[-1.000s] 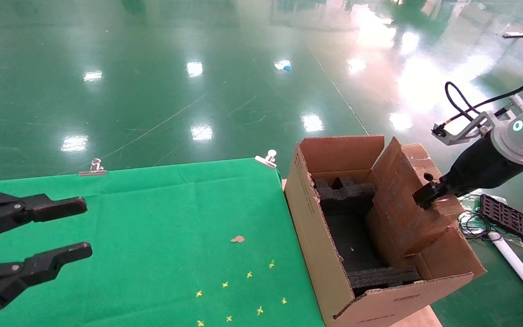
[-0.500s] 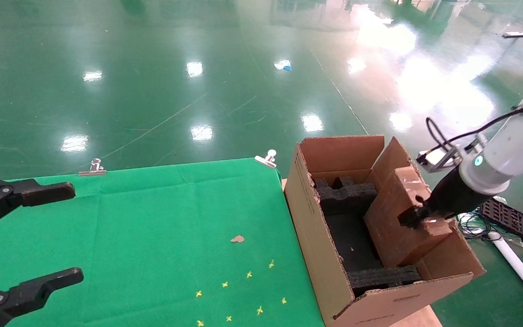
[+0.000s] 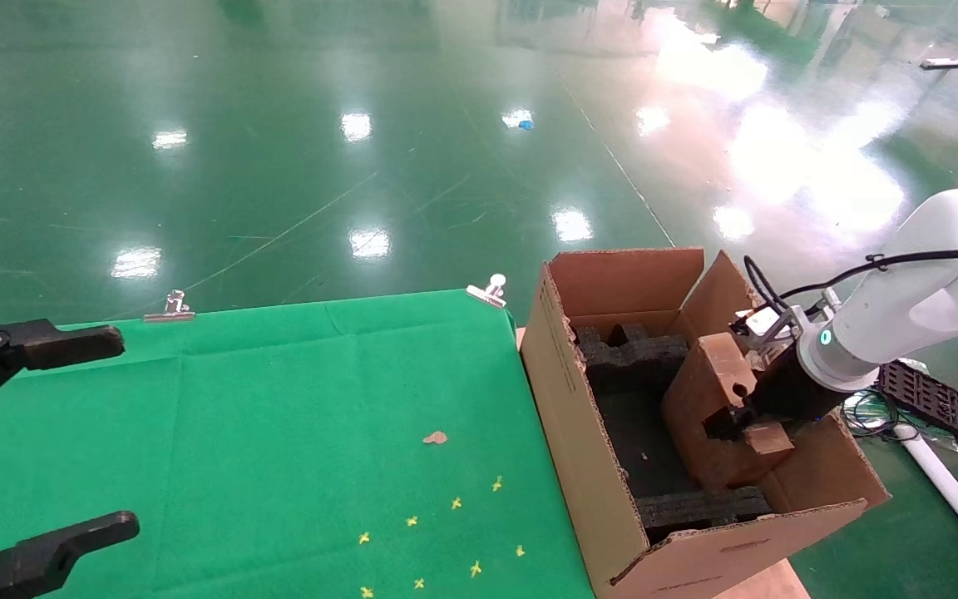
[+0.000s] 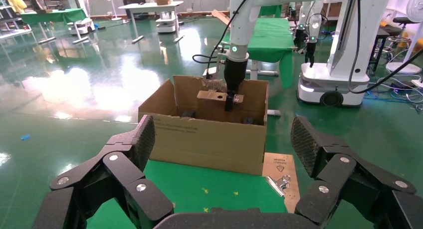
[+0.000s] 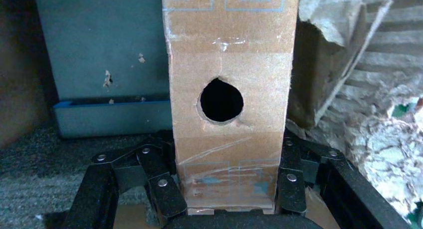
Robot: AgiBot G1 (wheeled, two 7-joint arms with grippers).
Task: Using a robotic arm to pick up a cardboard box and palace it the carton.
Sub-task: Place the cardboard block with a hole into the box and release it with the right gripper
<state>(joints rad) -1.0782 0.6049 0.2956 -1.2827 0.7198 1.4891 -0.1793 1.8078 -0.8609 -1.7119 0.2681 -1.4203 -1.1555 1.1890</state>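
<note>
Cardboard box (image 3: 716,408) is clamped between the fingers of the right gripper (image 3: 737,420), lowered inside the carton (image 3: 587,433) over the black foam (image 3: 633,353), release judged left, while the left gripper (image 3: 30,441) is parked spread wide over the green table (image 3: 279,433).

From the head you are looking forward and down over the green table (image 3: 279,399) and the carton (image 3: 595,466) at its right edge. Your left wrist camera is looking level across that carton (image 4: 209,134) from farther off. Your right wrist camera is sitting close inside it, facing the cardboard box (image 5: 227,89).
</note>
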